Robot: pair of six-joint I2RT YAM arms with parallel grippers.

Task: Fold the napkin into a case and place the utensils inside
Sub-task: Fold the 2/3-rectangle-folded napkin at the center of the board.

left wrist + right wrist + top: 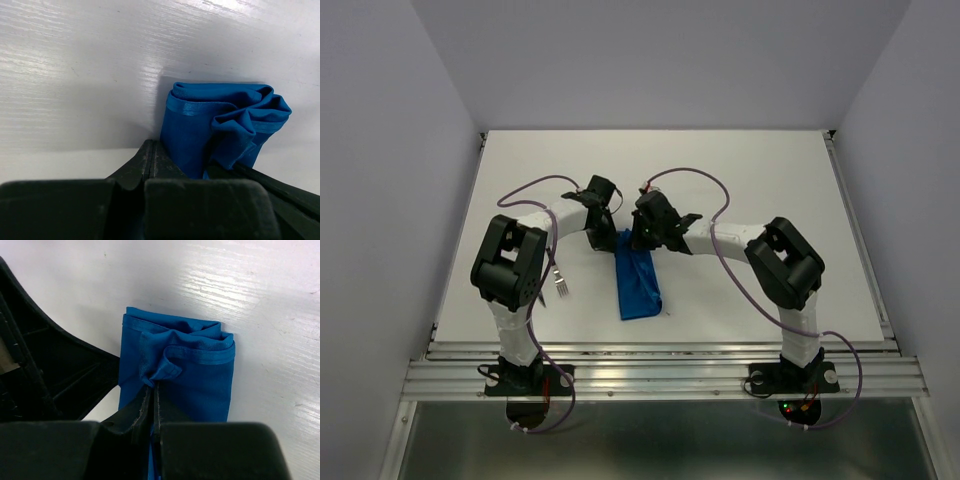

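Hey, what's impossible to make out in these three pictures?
1. The knife: all but its tip; the left arm may hide the rest in the top view.
2. The napkin's near part: wrist views, blocked by the left claw and right claw.
3. The napkin's far end: top view, under both claws.

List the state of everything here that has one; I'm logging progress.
napkin: folded into a narrow strip, far end bunched.
fork: lying on the table left of the napkin, not inside it.
left gripper: shut on the napkin's bunched end.
right gripper: shut on a fold of the napkin.
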